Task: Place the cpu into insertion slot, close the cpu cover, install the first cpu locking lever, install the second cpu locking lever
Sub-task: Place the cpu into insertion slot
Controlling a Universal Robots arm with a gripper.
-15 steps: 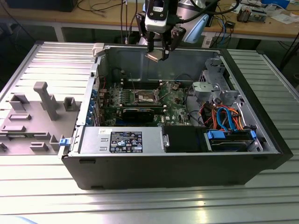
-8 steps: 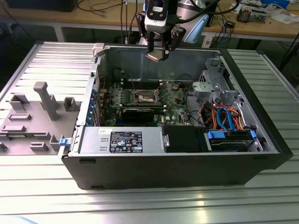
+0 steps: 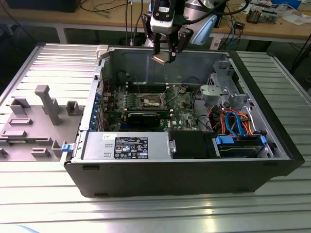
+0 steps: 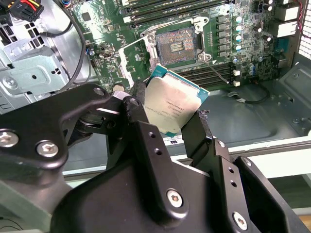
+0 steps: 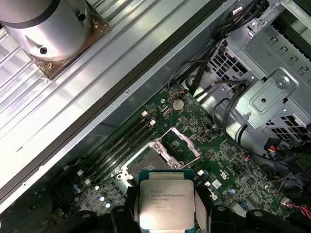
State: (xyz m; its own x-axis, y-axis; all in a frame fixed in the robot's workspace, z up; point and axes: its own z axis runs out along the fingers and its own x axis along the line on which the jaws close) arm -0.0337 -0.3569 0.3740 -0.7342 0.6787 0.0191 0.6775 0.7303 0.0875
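My gripper (image 3: pixel 165 54) hangs above the open computer case, in front of its rear wall, shut on the cpu (image 3: pixel 163 58). In both wrist views the cpu (image 4: pixel 170 108) (image 5: pixel 165 203) is a square chip with a silver-grey top, pinched at two opposite edges by the black fingers (image 4: pixel 138 104). Below it on the green board lies the insertion slot (image 4: pixel 175 44) (image 5: pixel 146 159) (image 3: pixel 151 101), open, its dark centre bare. The cpu cover (image 4: pixel 130 56) (image 5: pixel 179 141) stands flipped back beside the slot. The chip is well above the slot and apart from it.
Memory slots (image 4: pixel 165 12) run beside the socket. A black expansion card (image 3: pixel 143 115) lies in front of it. A metal drive cage (image 3: pixel 221 92) with coloured cables (image 3: pixel 233 121) stands at the exterior view's right. Grey fixtures (image 3: pixel 43 104) sit on the table at its left.
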